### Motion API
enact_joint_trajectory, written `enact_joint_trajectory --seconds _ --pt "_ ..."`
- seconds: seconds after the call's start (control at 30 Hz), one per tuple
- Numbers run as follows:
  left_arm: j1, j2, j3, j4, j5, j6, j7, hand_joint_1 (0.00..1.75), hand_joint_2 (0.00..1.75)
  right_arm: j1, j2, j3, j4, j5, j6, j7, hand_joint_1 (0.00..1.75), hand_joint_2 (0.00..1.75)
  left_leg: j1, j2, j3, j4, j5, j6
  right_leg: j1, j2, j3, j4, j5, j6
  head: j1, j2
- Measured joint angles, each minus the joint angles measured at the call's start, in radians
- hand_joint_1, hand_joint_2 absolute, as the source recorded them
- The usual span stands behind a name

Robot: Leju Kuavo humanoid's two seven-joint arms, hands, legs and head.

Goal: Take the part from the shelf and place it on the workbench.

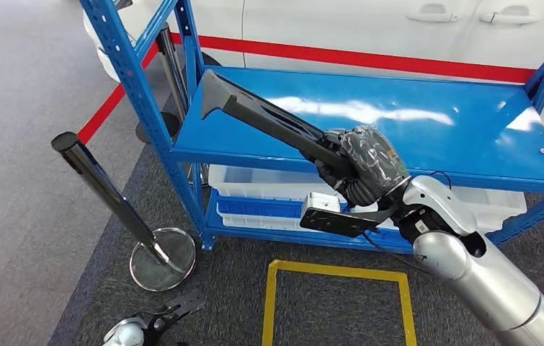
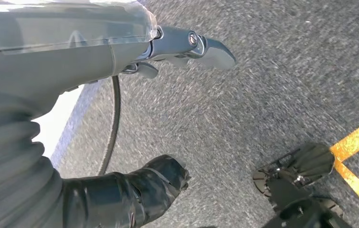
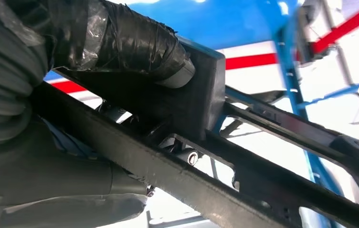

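A blue metal shelf rack (image 1: 369, 119) stands on a dark grey carpet (image 1: 233, 288), and its upper board shines with white reflections of the light. Under this board lie white plastic bins (image 1: 254, 184), and behind the rack there is a white car (image 1: 369, 21) beyond a red barrier belt. On the floor there is a yellow taped rectangle (image 1: 337, 272) and a black post (image 1: 103, 187) that stands on a round chrome base.

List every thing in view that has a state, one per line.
Black part: gripped by right hand, far end raised over the shelf.
Right hand: closed around the part.
Left hand: hanging low, fingers apart, holding nothing.
Blue shelf: top level bare.
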Motion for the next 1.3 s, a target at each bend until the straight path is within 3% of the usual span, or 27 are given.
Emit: enact_joint_trajectory --seconds 0.07,0.13,0.17,0.2,0.27,0.3,0.33,0.4,0.47,0.5,0.53,0.57,0.63,0.67,0.7,0.73,0.77,0.87,0.93,1.0,1.03,1.1,1.17,1.2,1.23,1.27,1.3 --pt "0.000 0.000 0.000 0.000 0.000 0.000 0.000 0.00 1.75 -0.001 0.000 0.000 0.000 0.000 0.000 0.000 1.75 1.75 0.001 -0.002 0.000 0.000 0.001 -0.001 0.000 -0.001 0.000 -0.001 0.001 -0.001 0.000 0.000" --pt "0.003 0.002 0.000 0.002 0.000 0.000 0.000 0.00 1.75 -0.003 0.000 0.000 -0.001 0.000 0.000 0.000 1.75 1.75 -0.002 -0.019 -0.005 -0.009 0.016 -0.010 -0.003 -0.018 -0.001 -0.012 0.012 -0.003 0.000 0.000" --pt "0.005 0.003 0.001 0.003 0.000 0.000 0.000 0.00 1.75 -0.004 0.000 0.000 -0.001 0.000 0.000 -0.001 1.75 1.75 -0.004 -0.010 -0.012 -0.004 0.007 -0.015 -0.007 -0.033 -0.004 -0.023 0.024 -0.007 -0.001 0.000" --pt "0.006 0.003 0.001 0.004 0.000 0.000 0.000 0.00 1.75 -0.005 0.000 0.000 -0.002 0.000 0.000 -0.001 1.75 1.75 0.001 0.017 -0.036 0.063 -0.040 -0.028 -0.012 -0.062 -0.018 -0.032 0.044 -0.009 -0.003 0.000" --pt "0.005 0.002 0.001 0.005 0.000 -0.001 0.000 0.00 1.75 -0.003 0.000 0.000 -0.003 0.000 0.000 -0.001 1.75 1.75 0.026 0.094 -0.029 0.171 -0.106 -0.063 -0.026 -0.128 -0.070 -0.029 0.086 0.000 -0.009 0.000" --pt "0.004 0.002 0.001 0.005 0.000 0.000 0.000 0.00 1.75 -0.003 -0.001 0.000 -0.004 0.000 0.000 -0.001 1.75 1.75 0.041 0.127 0.006 0.183 -0.124 -0.084 -0.031 -0.159 -0.097 -0.018 0.101 0.010 -0.012 0.000" --pt "0.002 0.002 0.001 0.005 0.000 0.000 0.000 0.00 1.75 -0.003 -0.001 0.000 -0.007 0.000 -0.001 0.000 1.75 1.75 0.044 0.149 0.066 0.117 -0.111 -0.097 -0.036 -0.178 -0.116 -0.007 0.109 0.020 -0.016 0.000" --pt "-0.002 0.002 0.001 0.005 0.000 0.000 0.000 0.00 1.75 -0.005 -0.003 0.000 -0.011 0.000 -0.001 -0.001 1.75 1.75 0.037 0.179 0.126 0.021 -0.127 -0.088 -0.036 -0.201 -0.127 0.003 0.118 0.036 -0.025 0.000" --pt "-0.001 0.004 0.002 0.005 0.000 0.001 0.000 0.00 1.75 -0.006 -0.004 -0.001 -0.013 0.000 -0.001 -0.001 1.75 1.75 0.027 0.167 0.117 0.008 -0.127 -0.059 -0.035 -0.222 -0.125 -0.004 0.132 0.054 -0.028 0.000" --pt "0.001 0.005 0.002 0.006 0.000 0.001 0.000 0.00 1.75 -0.005 -0.004 -0.001 -0.013 0.000 -0.001 -0.001 1.75 1.75 0.026 0.158 0.112 0.002 -0.119 -0.045 -0.039 -0.225 -0.125 -0.006 0.135 0.064 -0.028 0.000" --pt "0.003 0.005 0.002 0.006 0.000 0.001 0.000 0.00 1.75 -0.005 -0.004 -0.001 -0.012 0.000 -0.001 -0.001 1.75 1.75 0.025 0.148 0.105 -0.004 -0.106 -0.031 -0.042 -0.208 -0.129 -0.001 0.122 0.071 -0.027 0.000" --pt "0.004 0.005 0.002 0.006 0.000 0.001 0.000 0.00 1.75 -0.004 -0.004 -0.001 -0.012 0.000 -0.001 -0.001 1.75 1.75 0.024 0.139 0.097 -0.010 -0.092 -0.019 -0.044 -0.181 -0.138 0.020 0.092 0.073 -0.025 0.000" --pt "0.000 0.004 0.002 0.006 0.000 0.001 0.000 0.00 1.75 -0.004 -0.006 -0.001 -0.011 0.000 0.000 -0.001 1.75 1.75 0.018 0.118 0.073 -0.016 -0.065 -0.001 -0.036 -0.113 -0.168 0.120 -0.011 0.064 -0.023 0.000" --pt "-0.003 0.004 0.002 0.006 0.000 0.001 0.000 0.00 1.75 -0.004 -0.006 -0.001 -0.010 0.000 0.000 -0.001 1.75 1.75 0.013 0.106 0.059 -0.015 -0.054 0.005 -0.029 -0.096 -0.180 0.182 -0.054 0.057 -0.023 0.000" --pt "-0.005 0.003 0.002 0.006 0.000 0.001 0.000 0.00 1.75 -0.003 -0.006 -0.001 -0.010 0.000 0.000 -0.001 1.75 1.75 0.007 0.092 0.046 -0.014 -0.042 0.011 -0.022 -0.086 -0.184 0.229 -0.078 0.050 -0.023 0.000" --pt "-0.006 0.003 0.002 0.006 0.000 0.001 0.000 0.00 1.75 -0.001 -0.006 -0.001 -0.009 0.000 0.000 0.000 1.75 1.75 0.000 0.078 0.033 -0.012 -0.032 0.014 -0.016 -0.079 -0.174 0.247 -0.080 0.042 -0.023 0.000" --pt "-0.005 0.003 0.002 0.006 0.000 0.001 0.000 0.00 1.75 0.001 -0.006 -0.001 -0.009 0.000 0.000 0.000 1.75 1.75 -0.006 0.063 0.020 -0.011 -0.022 0.017 -0.010 -0.074 -0.147 0.229 -0.064 0.031 -0.024 0.000" --pt "-0.003 0.000 0.002 0.006 0.000 0.000 0.000 0.00 1.75 -0.001 -0.006 -0.001 -0.010 0.000 -0.001 0.000 1.75 1.75 -0.018 0.025 -0.012 -0.006 0.006 0.018 0.006 -0.027 -0.024 0.055 -0.019 -0.007 -0.026 0.000" --pt "-0.003 -0.002 0.002 0.007 0.000 0.000 0.000 0.00 1.75 -0.004 -0.006 -0.001 -0.012 0.000 -0.001 -0.001 1.75 1.75 -0.017 0.005 -0.022 -0.006 0.025 0.012 0.009 -0.010 0.003 0.001 -0.015 -0.014 -0.026 0.000" --pt "0.000 0.001 0.003 0.007 0.000 0.000 0.000 0.00 1.75 -0.004 -0.006 -0.001 -0.012 0.000 -0.001 -0.001 1.75 1.75 -0.016 -0.017 -0.028 -0.011 0.041 0.002 0.004 -0.034 0.000 -0.007 0.002 -0.012 -0.024 0.000" --pt "0.003 0.001 0.003 0.007 0.000 0.000 0.000 0.00 1.75 -0.004 -0.005 -0.001 -0.012 0.000 0.000 -0.001 1.75 1.75 -0.018 -0.012 -0.033 -0.007 0.036 -0.003 0.000 -0.048 -0.002 -0.012 0.011 -0.014 -0.024 0.000" --pt "0.006 0.002 0.003 0.008 0.000 0.000 0.000 0.00 1.75 -0.005 -0.005 -0.001 -0.012 0.000 0.000 -0.001 1.75 1.75 -0.018 0.036 -0.062 0.057 -0.028 -0.018 -0.011 -0.075 -0.013 -0.023 0.031 -0.020 -0.028 0.000" --pt "0.004 0.001 0.003 0.009 0.000 0.000 0.000 0.00 1.75 -0.004 -0.005 -0.001 -0.012 0.000 -0.001 -0.001 1.75 1.75 -0.006 0.090 -0.102 0.189 -0.120 -0.036 -0.012 -0.097 -0.032 -0.024 0.047 -0.017 -0.034 0.000" --pt "0.003 0.001 0.003 0.009 0.000 0.000 0.000 0.00 1.75 -0.003 -0.005 -0.001 -0.012 0.000 0.000 -0.001 1.75 1.75 0.004 0.100 -0.114 0.247 -0.144 -0.044 -0.015 -0.109 -0.043 -0.022 0.053 -0.013 -0.035 0.000" --pt "0.002 0.001 0.003 0.009 0.000 0.000 0.000 0.00 1.75 -0.002 -0.005 -0.001 -0.012 0.000 0.000 -0.001 1.75 1.75 0.012 0.105 -0.110 0.277 -0.148 -0.052 -0.018 -0.121 -0.053 -0.019 0.058 -0.008 -0.035 0.000" --pt "0.003 0.001 0.003 0.009 0.000 0.000 0.000 0.00 1.75 -0.001 -0.005 -0.001 -0.012 0.000 0.000 -0.001 1.75 1.75 0.019 0.108 -0.087 0.271 -0.136 -0.059 -0.022 -0.132 -0.062 -0.016 0.062 -0.003 -0.035 0.000" --pt "0.003 0.001 0.003 0.009 0.000 0.000 0.000 0.00 1.75 0.000 -0.005 -0.001 -0.012 0.000 0.000 -0.001 1.75 1.75 0.024 0.113 -0.043 0.224 -0.116 -0.064 -0.026 -0.143 -0.069 -0.013 0.065 0.002 -0.035 0.000"
